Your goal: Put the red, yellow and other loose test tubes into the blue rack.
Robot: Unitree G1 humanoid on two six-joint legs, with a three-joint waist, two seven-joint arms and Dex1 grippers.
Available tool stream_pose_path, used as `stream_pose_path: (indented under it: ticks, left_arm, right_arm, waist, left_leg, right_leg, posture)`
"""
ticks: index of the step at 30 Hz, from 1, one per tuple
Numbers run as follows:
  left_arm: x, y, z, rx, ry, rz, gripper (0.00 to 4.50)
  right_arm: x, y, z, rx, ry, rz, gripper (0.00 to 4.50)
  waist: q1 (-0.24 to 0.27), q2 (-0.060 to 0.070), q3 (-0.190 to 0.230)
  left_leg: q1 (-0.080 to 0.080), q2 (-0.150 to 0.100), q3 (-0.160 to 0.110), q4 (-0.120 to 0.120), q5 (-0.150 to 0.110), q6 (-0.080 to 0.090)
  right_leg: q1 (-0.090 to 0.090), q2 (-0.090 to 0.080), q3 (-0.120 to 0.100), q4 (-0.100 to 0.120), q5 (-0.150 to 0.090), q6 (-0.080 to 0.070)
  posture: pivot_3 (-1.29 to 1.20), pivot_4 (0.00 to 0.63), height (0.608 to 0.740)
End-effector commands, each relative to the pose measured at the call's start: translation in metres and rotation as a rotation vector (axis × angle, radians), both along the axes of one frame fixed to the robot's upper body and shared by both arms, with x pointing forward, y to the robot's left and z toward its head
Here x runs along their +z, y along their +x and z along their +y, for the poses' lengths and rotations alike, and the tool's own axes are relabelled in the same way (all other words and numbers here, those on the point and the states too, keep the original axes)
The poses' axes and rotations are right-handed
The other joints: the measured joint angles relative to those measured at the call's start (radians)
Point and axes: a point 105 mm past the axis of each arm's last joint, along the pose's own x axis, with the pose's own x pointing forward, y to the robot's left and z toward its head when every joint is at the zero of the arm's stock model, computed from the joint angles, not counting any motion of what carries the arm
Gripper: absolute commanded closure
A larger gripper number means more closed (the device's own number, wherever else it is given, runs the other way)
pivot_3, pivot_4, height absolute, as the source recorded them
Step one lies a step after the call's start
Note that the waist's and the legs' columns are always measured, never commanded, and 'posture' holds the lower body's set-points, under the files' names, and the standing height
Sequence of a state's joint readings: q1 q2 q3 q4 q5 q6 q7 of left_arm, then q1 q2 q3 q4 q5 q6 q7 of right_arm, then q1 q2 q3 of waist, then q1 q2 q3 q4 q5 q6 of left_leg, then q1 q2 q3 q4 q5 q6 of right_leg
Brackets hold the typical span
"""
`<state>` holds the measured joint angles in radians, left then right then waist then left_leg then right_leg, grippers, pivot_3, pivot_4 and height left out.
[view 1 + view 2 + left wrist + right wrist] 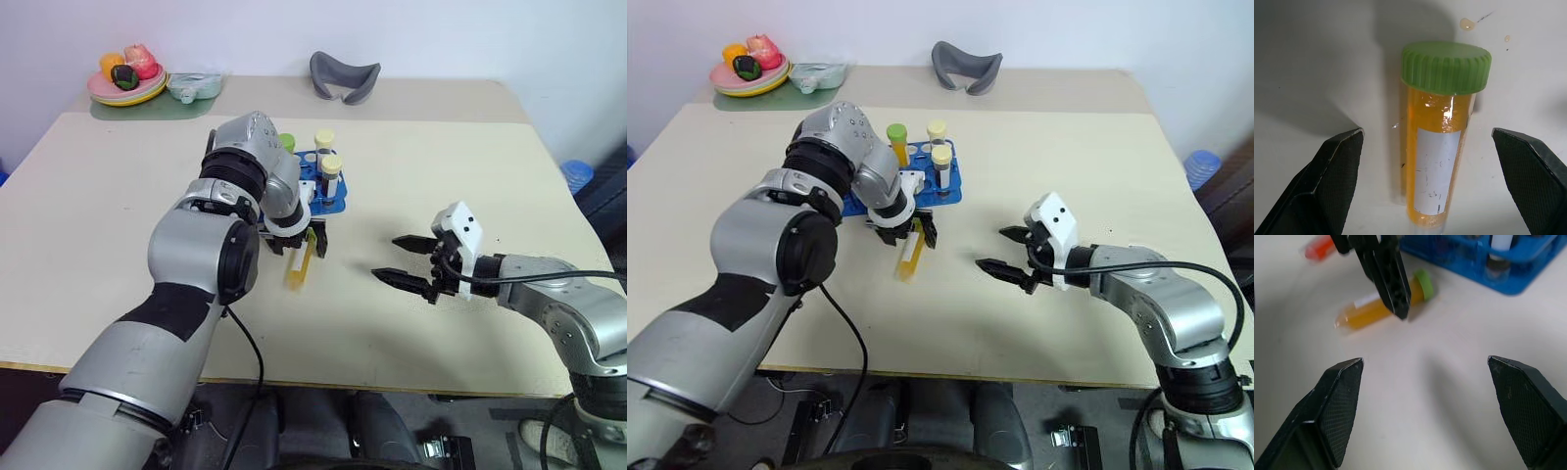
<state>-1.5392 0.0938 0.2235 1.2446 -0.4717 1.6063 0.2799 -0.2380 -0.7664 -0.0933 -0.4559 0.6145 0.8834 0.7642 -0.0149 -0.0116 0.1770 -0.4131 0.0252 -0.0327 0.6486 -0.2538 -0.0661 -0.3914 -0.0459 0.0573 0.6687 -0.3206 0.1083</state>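
Observation:
An orange-yellow test tube (1437, 147) with a green cap lies flat on the cream table, just in front of the blue rack (338, 201). My left gripper (913, 238) points down over it, open, one finger on each side and neither touching it. A red test tube (1320, 248) lies beyond the yellow one, past the left gripper's fingers (1386, 269). The rack holds a green-capped tube (896, 137) and two cream-capped ones (937, 132). Off to the right my right gripper (402, 259) hovers low over the table, open and empty, pointing toward the yellow tube (1371, 308).
At the back left stand a plate of toy food (127, 80) and a pale green dish (194, 86). A grey curved object (343, 76) lies at the back centre. Bare tabletop (470, 166) stretches to the right of the rack.

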Motion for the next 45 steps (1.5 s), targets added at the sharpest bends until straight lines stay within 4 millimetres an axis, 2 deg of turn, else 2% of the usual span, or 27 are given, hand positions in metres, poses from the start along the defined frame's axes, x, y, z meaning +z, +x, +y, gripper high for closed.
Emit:
stream_pose_path:
  ticks: [1,8,11,14,26,27,29,39,45]
  left_arm:
    - [-0.002,0.002,0.002,0.005,0.005,-0.012,0.17]
    - [-0.005,0.003,0.002,0.006,0.003,-0.019,0.17]
    - [-0.006,0.003,0.003,0.008,0.001,-0.019,1.01]
    - [-0.006,0.005,0.004,0.012,0.004,-0.029,2.45]
    - [-0.006,0.008,0.006,0.021,-0.012,-0.05,2.45]
    - [-0.007,0.008,0.005,0.021,-0.013,-0.049,3.01]
    - [-0.008,0.008,0.006,0.023,-0.011,-0.049,3.64]
    - [-0.005,0.007,0.008,0.031,-0.024,-0.039,3.64]
    - [0.022,0.021,0.002,0.011,-0.101,-0.183,3.64]
  right_arm:
    - [0.015,-0.008,-0.001,0.026,0.002,-0.061,0.36]
    - [0.02,-0.019,-0.004,0.056,-0.016,-0.118,0.36]
    - [0.021,-0.02,-0.002,0.061,-0.008,-0.127,0.31]
    - [0.021,-0.019,-0.003,0.059,-0.008,-0.129,0.31]
    - [0.023,-0.011,-0.001,0.069,-0.003,-0.143,0.31]
    - [0.023,-0.011,-0.001,0.069,-0.003,-0.143,0.31]
    - [0.023,-0.01,0.0,0.07,-0.001,-0.144,0.31]
    - [0.022,-0.005,0.0,0.072,-0.005,-0.148,0.31]
    - [0.023,-0.002,0.0,0.077,-0.006,-0.151,0.31]
  waist:
    - [0.0,0.0,0.0]
    - [-0.001,0.001,0.0]
    - [-0.001,0.001,-0.001]
    - [0.002,0.001,-0.001]
    - [0.002,0.001,-0.001]
    - [0.002,0.001,-0.001]
    - [0.003,0.001,-0.001]
    - [0.002,0.001,-0.001]
    - [0.002,0.001,-0.001]
  left_leg:
    - [0.001,0.0,0.0,0.0,0.0,0.0]
    - [0.003,0.0,0.0,0.0,0.0,0.0]
    - [0.003,0.0,0.0,0.0,0.0,0.0]
    - [0.003,0.0,0.0,0.0,0.0,0.0]
    - [0.003,-0.001,-0.001,0.0,0.0,0.0]
    - [0.003,-0.001,-0.001,0.0,0.0,0.0]
    - [0.003,-0.001,-0.001,0.0,0.0,0.0]
    - [0.003,-0.001,-0.001,0.0,0.0,0.0]
    - [0.002,-0.001,-0.001,0.0,0.0,0.0]
  right_leg:
    - [0.001,0.0,0.0,0.0,0.0,0.0]
    - [0.003,0.0,0.0,0.0,0.0,0.0]
    - [0.003,0.0,0.0,0.001,0.0,0.0]
    - [0.003,0.0,0.0,0.001,0.0,0.0]
    - [0.004,-0.001,0.0,0.001,-0.001,0.002]
    - [0.004,-0.001,0.0,0.001,-0.001,0.002]
    - [0.004,-0.001,0.0,0.001,-0.001,0.002]
    - [0.004,-0.001,0.0,0.001,-0.001,0.002]
    - [0.003,-0.001,0.0,0.001,-0.001,0.002]
  posture:
    - [0.0,0.15,0.74]
    - [0.0,0.15,0.74]
    - [0.0,0.15,0.74]
    - [0.0,0.15,0.74]
    - [0.0,0.15,0.74]
    - [0.0,0.15,0.74]
    - [0.0,0.15,0.74]
    - [0.0,0.15,0.74]
    - [0.0,0.15,0.74]
